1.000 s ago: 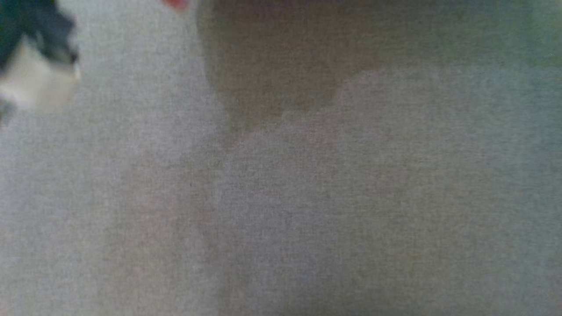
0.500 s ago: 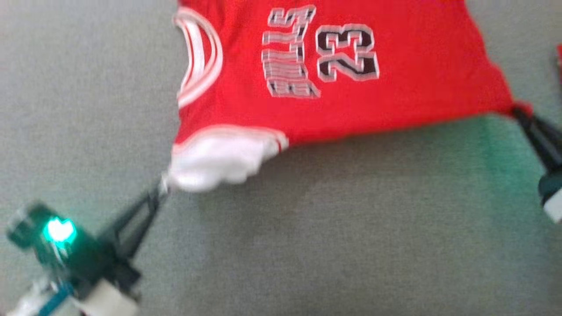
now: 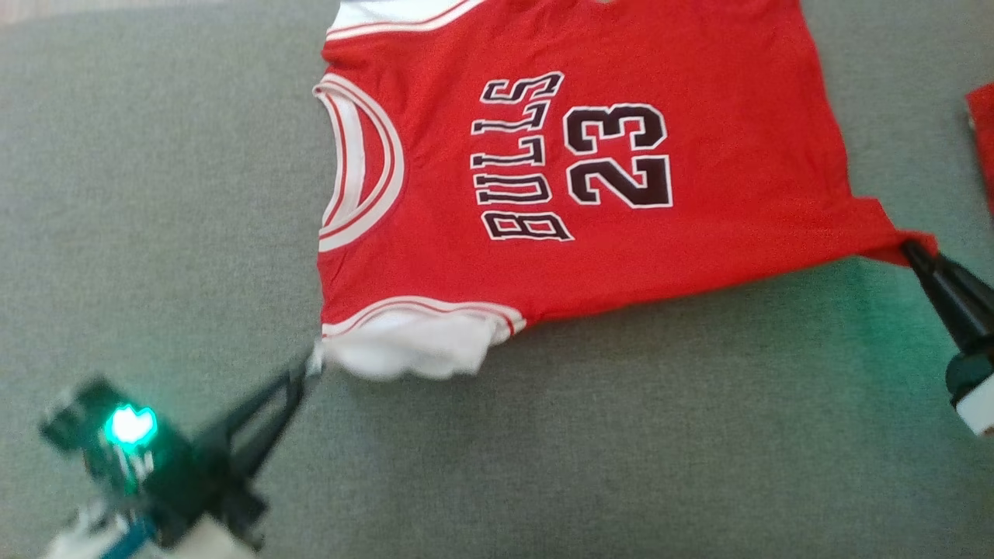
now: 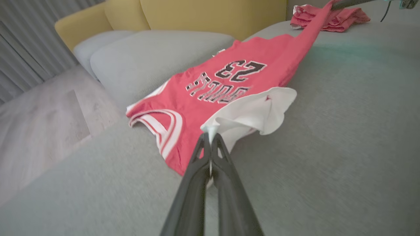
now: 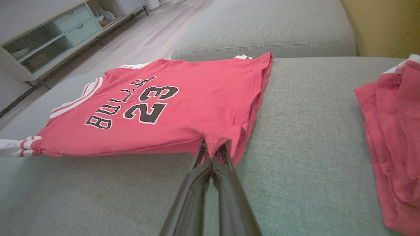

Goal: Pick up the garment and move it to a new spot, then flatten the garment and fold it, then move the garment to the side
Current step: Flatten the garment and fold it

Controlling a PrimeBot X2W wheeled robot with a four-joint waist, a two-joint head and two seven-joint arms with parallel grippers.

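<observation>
A red jersey (image 3: 590,163) with white sleeves, lettered BULLS 23, is stretched over the grey sofa seat (image 3: 543,435). My left gripper (image 3: 309,365) is shut on the tip of its white sleeve (image 3: 404,349) at the near left. My right gripper (image 3: 910,250) is shut on the jersey's near hem corner at the right. In the left wrist view the fingers (image 4: 210,164) pinch the white sleeve (image 4: 259,111). In the right wrist view the fingers (image 5: 210,170) pinch the red hem of the jersey (image 5: 183,101), whose near edge is lifted off the cushion.
Another red garment (image 5: 393,131) lies on the seat to the right, seen also as the red garment (image 3: 982,140) at the head view's right edge. The yellow sofa back (image 4: 197,16) and wooden floor (image 4: 39,121) border the seat. A cabinet (image 5: 46,42) stands beyond.
The head camera has swung, bringing the jersey and both grippers into view. In the last half second the jersey sits lower and sharper in the picture, still held at both corners.
</observation>
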